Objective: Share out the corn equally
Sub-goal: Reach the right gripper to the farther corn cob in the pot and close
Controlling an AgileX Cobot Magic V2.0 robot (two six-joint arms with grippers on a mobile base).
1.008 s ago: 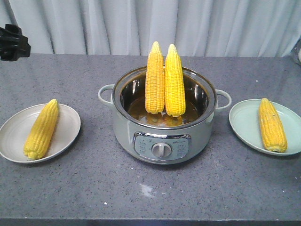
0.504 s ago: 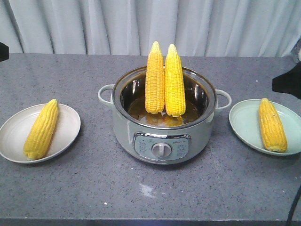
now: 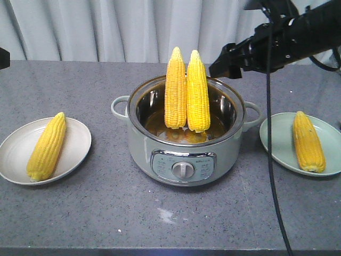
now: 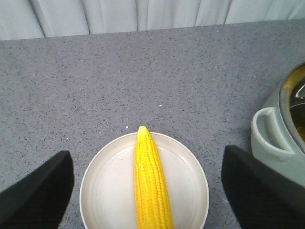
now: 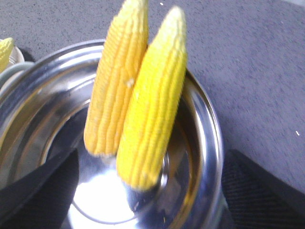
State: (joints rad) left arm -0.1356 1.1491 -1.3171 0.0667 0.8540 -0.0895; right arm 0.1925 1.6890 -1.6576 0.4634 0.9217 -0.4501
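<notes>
Two corn cobs (image 3: pixel 175 88) (image 3: pixel 197 92) stand upright side by side, leaning on the back wall of the pot (image 3: pixel 184 154). Another cob (image 3: pixel 47 145) lies on the beige left plate (image 3: pixel 77 140), and one more (image 3: pixel 308 141) on the pale green right plate (image 3: pixel 277 136). My right gripper (image 3: pixel 221 65) hovers open just right of the standing cobs, above the pot's rim. In its wrist view the gripper (image 5: pixel 150 191) faces both cobs (image 5: pixel 114 81) (image 5: pixel 152 105) with nothing held. My left gripper (image 4: pixel 147 152) hangs open over the left plate's cob (image 4: pixel 150 186).
The pot's handles (image 3: pixel 119 105) (image 3: pixel 254 112) stick out toward each plate, and its control knob (image 3: pixel 183 170) faces the front. A grey curtain (image 3: pixel 133 26) hangs behind the table. A cable (image 3: pixel 274 160) drops from the right arm in front of the right plate.
The right arm has swung in from the right edge to above the pot's right rim. The left arm has withdrawn almost out of the front view. No cob has moved.
</notes>
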